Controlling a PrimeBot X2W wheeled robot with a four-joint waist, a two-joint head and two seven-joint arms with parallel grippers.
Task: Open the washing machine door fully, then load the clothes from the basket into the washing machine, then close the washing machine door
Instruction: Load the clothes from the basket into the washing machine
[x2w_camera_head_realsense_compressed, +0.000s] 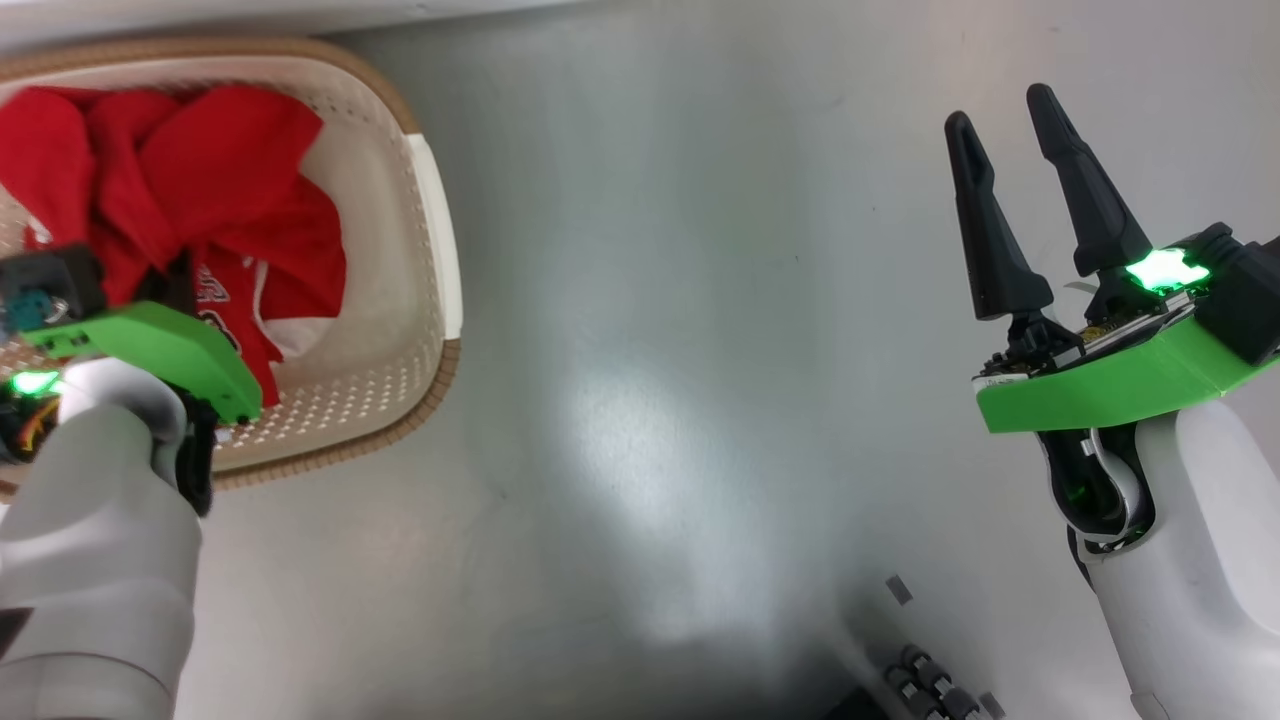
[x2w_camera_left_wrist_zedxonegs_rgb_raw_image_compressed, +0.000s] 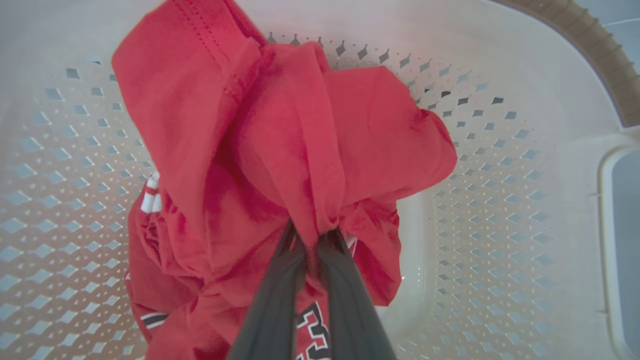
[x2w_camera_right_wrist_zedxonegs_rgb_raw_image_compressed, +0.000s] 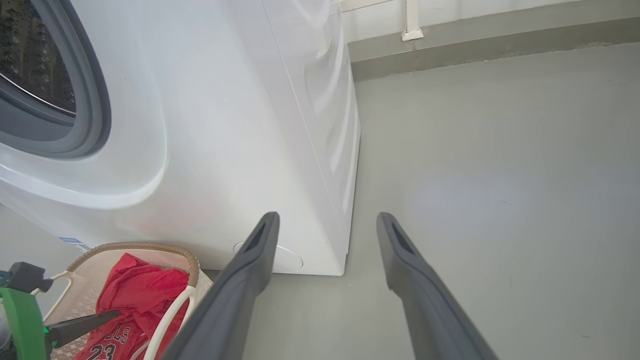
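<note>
Evidently the left jaws are pinched shut on one thin fold of the clothes (x2w_camera_left_wrist_zedxonegs_rgb_raw_image_compressed: 280, 150), heaped in the basket (x2w_camera_left_wrist_zedxonegs_rgb_raw_image_compressed: 500, 200) at the head view's upper left; lifted, that fold may slip, or trailing cloth snag the rim. The right jaws stand open, empty.

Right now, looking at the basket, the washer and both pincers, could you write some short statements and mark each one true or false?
1. The left pincer is shut on the clothes. True.
2. The right pincer holds a garment. False: it is open and empty, above the floor.
3. The clothes are inside the basket. True.
4. The drum of the washer is covered. False: the drum and the gasket show bare.
</note>
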